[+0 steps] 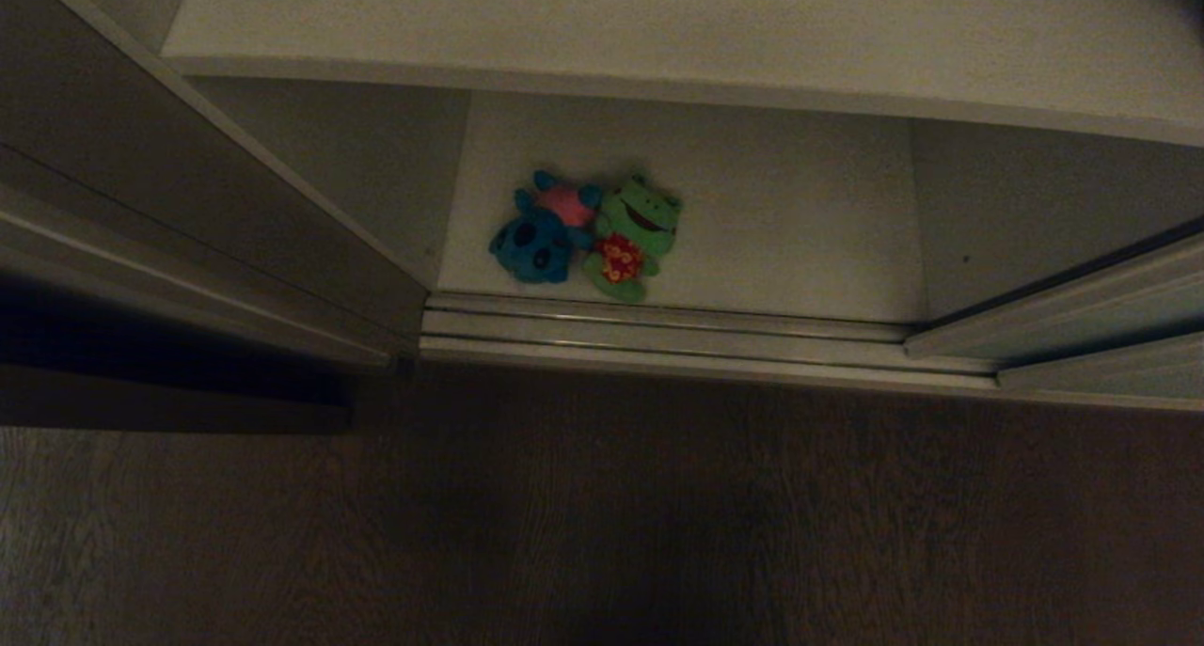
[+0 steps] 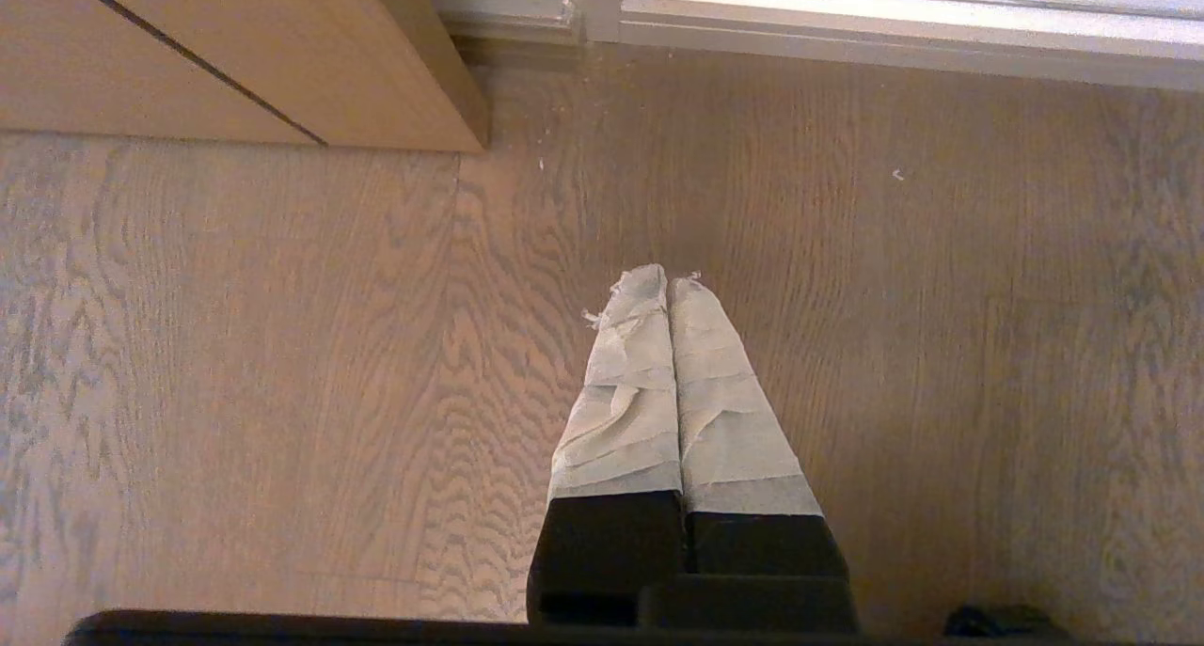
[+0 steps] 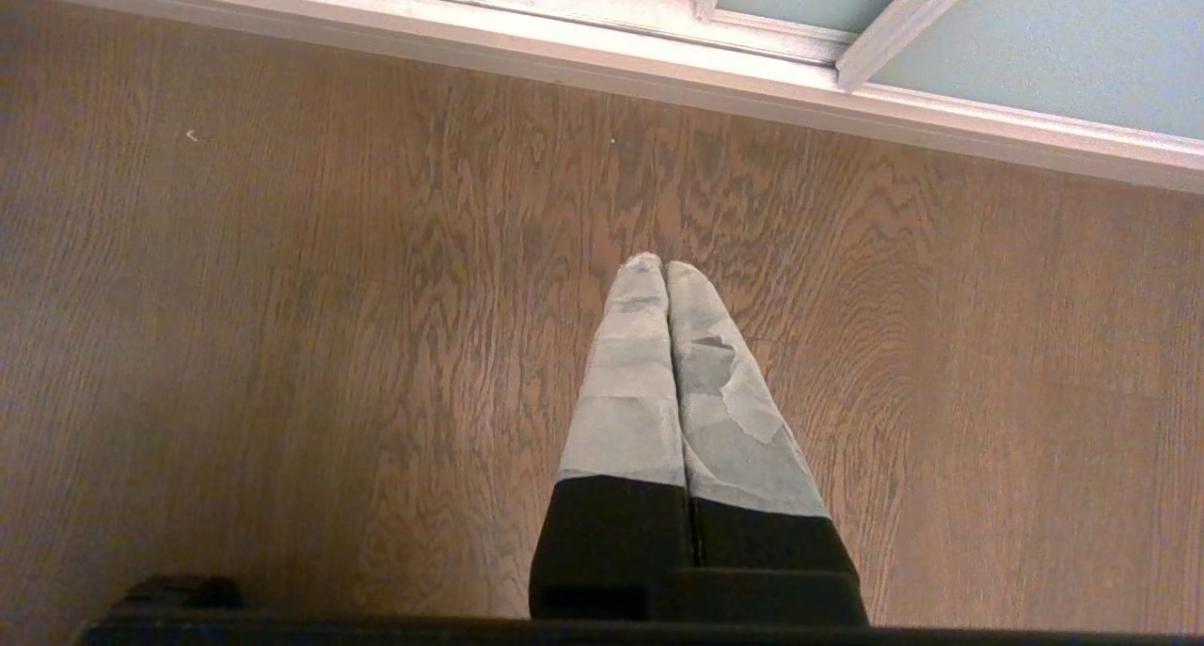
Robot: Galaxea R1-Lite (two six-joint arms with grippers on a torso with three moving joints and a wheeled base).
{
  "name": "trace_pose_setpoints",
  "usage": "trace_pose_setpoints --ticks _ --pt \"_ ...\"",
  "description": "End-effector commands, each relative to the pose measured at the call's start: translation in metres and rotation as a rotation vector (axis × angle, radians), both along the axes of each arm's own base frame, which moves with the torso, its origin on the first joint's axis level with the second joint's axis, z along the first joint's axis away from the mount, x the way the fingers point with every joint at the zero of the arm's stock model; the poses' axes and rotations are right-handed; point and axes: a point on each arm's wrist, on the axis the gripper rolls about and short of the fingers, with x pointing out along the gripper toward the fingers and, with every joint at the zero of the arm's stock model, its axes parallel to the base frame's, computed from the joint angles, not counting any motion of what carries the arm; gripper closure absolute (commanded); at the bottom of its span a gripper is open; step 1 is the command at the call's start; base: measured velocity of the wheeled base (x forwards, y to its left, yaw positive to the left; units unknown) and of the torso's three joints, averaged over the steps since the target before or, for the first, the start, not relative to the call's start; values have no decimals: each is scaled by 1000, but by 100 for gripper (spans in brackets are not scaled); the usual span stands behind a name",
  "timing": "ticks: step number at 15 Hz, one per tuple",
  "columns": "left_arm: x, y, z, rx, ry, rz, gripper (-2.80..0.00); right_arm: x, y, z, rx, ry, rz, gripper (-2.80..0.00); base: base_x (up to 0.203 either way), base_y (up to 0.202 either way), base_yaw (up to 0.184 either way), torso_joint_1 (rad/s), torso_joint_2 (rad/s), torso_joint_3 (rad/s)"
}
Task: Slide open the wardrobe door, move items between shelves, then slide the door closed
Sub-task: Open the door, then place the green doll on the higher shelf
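Wardrobe open. Sliding door [image 1: 1082, 317] pushed to right side, pale panel edge showing. Two plush toys on lower shelf [image 1: 781, 223], near front, just behind floor track [image 1: 658, 331]: green frog [image 1: 632, 237] and teal toy [image 1: 541, 237] touching side by side. Upper shelf [image 1: 658, 25] above them. Left gripper [image 2: 666, 279] hangs over wood floor [image 2: 282, 345], fingers pressed together, holding nothing. Right gripper [image 3: 663, 268] same: fingers closed, empty, above floor near track.
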Motion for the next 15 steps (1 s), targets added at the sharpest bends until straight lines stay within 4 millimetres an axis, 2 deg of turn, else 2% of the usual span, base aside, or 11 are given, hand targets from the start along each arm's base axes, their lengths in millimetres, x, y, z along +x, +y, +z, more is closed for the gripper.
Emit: trace_pose_setpoints --ticks 1,6,11,15 --pt "0 0 0 -3 -1 0 0 0 0 0 -1 -1 1 0 0 0 0 0 0 0" --pt "0 0 0 -3 -2 -1 0 0 0 0 -1 0 1 0 14 0 -1 0 0 1" --pt "0 0 0 7 0 -1 0 0 0 0 -1 0 1 0 156 0 1 3 2 0" --pt "0 0 0 44 2 -4 0 0 0 0 -1 -1 1 0 0 0 0 0 0 0"
